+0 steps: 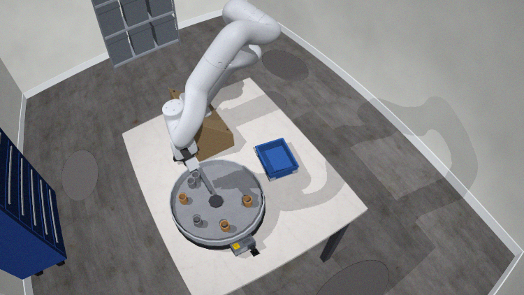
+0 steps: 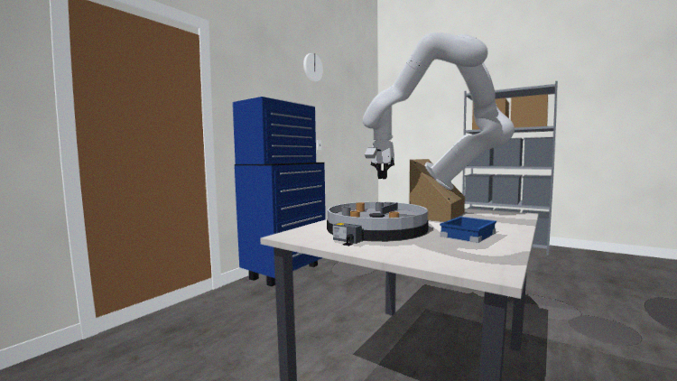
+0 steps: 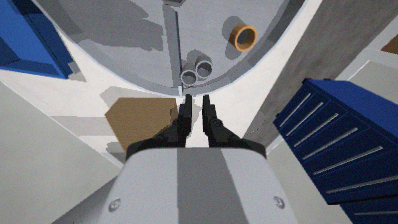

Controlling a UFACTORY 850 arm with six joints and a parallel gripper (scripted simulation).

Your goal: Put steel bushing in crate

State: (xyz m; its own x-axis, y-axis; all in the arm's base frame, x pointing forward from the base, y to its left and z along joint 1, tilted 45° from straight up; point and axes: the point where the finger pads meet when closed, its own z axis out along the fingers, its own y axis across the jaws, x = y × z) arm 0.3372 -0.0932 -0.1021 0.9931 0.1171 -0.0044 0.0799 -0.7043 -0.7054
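Observation:
The round grey turning table point(image 1: 237, 175) point(image 2: 378, 222) point(image 3: 125, 50) carries three grey steel bushings and three orange bushings. Two steel bushings point(image 1: 191, 181) point(image 1: 196, 175) point(image 3: 189, 77) point(image 3: 204, 66) stand side by side against the fixed divider bar point(image 1: 207, 183) point(image 3: 172, 45) near the rim. A third steel bushing point(image 1: 197, 219) stands at the front. My gripper point(image 1: 195, 171) point(image 2: 381, 176) point(image 3: 197, 102) hangs well above the rim by the pair, its fingers shut to a narrow gap with nothing between them. The blue crate point(image 1: 294, 161) point(image 2: 466, 227) point(image 3: 25, 45) stands empty to the right of the turning table.
Orange bushings point(image 1: 182, 198) point(image 1: 247, 200) point(image 1: 224, 225) point(image 3: 245, 37) stand around the dark hub point(image 1: 215, 200). The brown mount of my arm stands behind the turning table. A control box point(image 1: 242, 245) point(image 2: 345, 232) sits at its front. A blue tool cabinet point(image 2: 276, 180) point(image 3: 345, 145) stands beside the table.

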